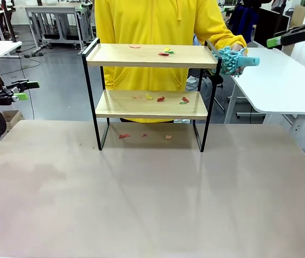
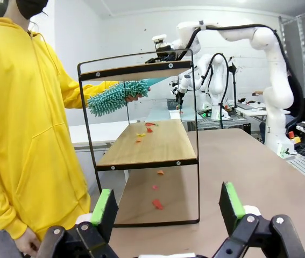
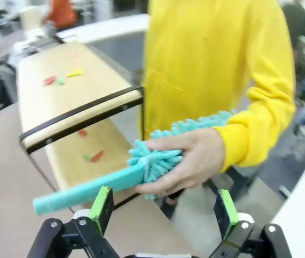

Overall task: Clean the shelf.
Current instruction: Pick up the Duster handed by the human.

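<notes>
Fyi you're looking at a beige tabletop (image 1: 152,204) up front, shiny grey floor (image 1: 61,91) behind it, white tables (image 1: 281,80) w/ metal legs left & right, plain white wall (image 2: 125,37) in bg.

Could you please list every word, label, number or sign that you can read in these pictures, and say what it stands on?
No text can be read.
The shelf, the teal duster, the yellow hoodie and the table show no print.
Anything in the background is too small or blurred to read.
</notes>
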Motion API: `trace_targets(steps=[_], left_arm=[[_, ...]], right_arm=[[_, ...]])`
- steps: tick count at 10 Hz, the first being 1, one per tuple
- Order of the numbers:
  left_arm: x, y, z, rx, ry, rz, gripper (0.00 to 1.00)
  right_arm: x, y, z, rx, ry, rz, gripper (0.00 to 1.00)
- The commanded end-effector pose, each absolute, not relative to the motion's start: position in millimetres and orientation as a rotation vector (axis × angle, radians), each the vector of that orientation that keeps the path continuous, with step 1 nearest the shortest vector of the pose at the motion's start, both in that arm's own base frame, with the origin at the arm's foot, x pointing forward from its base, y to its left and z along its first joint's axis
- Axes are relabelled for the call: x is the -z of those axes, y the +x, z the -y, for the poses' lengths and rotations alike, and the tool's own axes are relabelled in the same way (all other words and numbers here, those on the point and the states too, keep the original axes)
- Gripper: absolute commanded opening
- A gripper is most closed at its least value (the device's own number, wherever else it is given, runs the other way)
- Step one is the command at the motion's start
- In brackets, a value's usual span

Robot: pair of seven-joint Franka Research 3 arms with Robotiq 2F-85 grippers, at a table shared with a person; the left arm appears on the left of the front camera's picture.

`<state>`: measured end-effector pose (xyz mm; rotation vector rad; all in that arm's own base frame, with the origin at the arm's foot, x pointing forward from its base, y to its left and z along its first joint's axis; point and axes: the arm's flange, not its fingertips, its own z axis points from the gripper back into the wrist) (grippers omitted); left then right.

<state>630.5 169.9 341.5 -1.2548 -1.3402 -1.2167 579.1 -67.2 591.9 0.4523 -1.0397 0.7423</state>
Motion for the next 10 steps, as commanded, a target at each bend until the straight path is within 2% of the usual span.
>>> trace_targets(steps=[1,3,4,5,7,8,10], left_arm=[[-343.3,630.6,-170.3,1.218,-1.246,1.340,1.00],[-343.3,630.6,-170.3,1.218,-1.246,1.340,1.00],[-343.3,630.6,-170.3,1.218,-1.246,1.340,1.00],[-343.3,630.6,-170.3,1.218,-1.246,1.340,1.00],[-343.3,630.6,-170.3,1.218,-1.246,1.340,1.00],[-343.3,630.6,-170.3,1.218,-1.246,1.340,1.00],[-343.3,630.6,-170.3,1.218,-1.246,1.340,1.00]], right_arm=[[-598.1,567.3,26.1,-0.545,0.294,0.893,1.00],[-616.1,567.5,10.8,-0.475,0.203,0.807,1.00],[-615.0,576.5,10.2,-0.496,0.257,0.876,1.00],[-610.9,568.8,17.5,-0.542,0.202,0.925,1.00],[-610.9,568.8,17.5,-0.542,0.202,0.925,1.00],[-608.9,570.8,11.1,-0.514,0.198,0.893,1.00],[-654.5,544.1,-18.5,-0.434,0.157,0.767,1.00]])
